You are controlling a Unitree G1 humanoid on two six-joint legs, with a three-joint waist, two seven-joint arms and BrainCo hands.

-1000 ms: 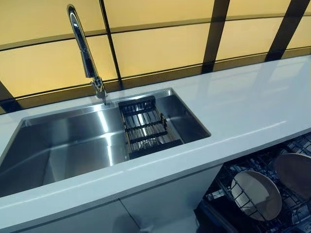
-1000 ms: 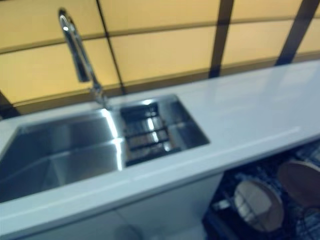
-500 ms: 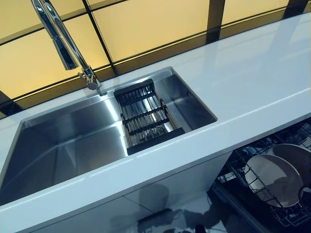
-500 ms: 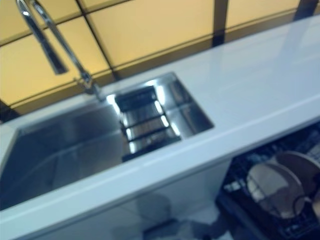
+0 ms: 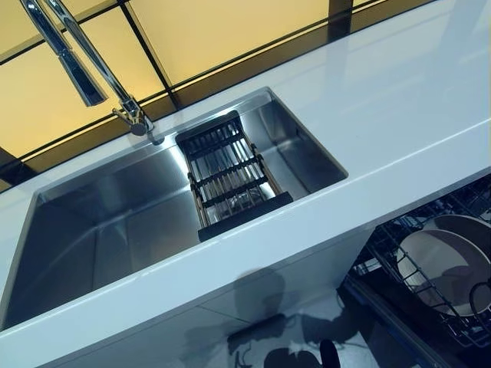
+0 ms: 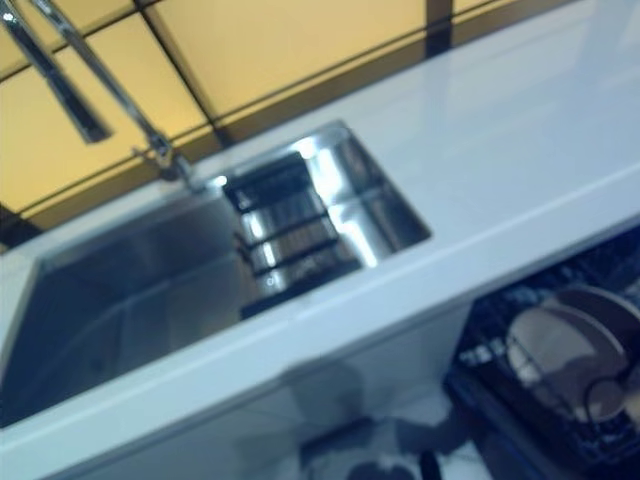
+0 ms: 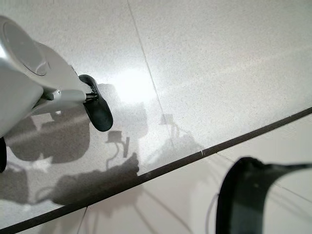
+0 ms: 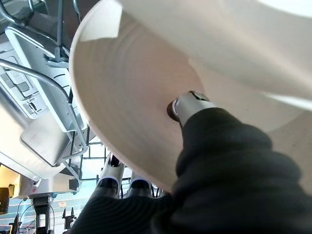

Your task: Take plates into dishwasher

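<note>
Camera lower; wrist-only: right hand (image 8: 195,105) pinching plate (image 8: 131,92).

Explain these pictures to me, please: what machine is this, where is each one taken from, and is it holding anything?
It is a two-legged robot with two arms. The two wide pictures come from cameras in its head, looking down at a steel sink with a tap, a dark drying rack inside it, and a white counter. Below right is an open dishwasher with a plate standing in it.

The other two are taken from its wrists. The right hand has a thumb pressed on a pale plate, fingers behind it, apparently gripping it beside the dishwasher's wire shelf. The left wrist picture shows tiled floor and parts of the robot itself.
</note>
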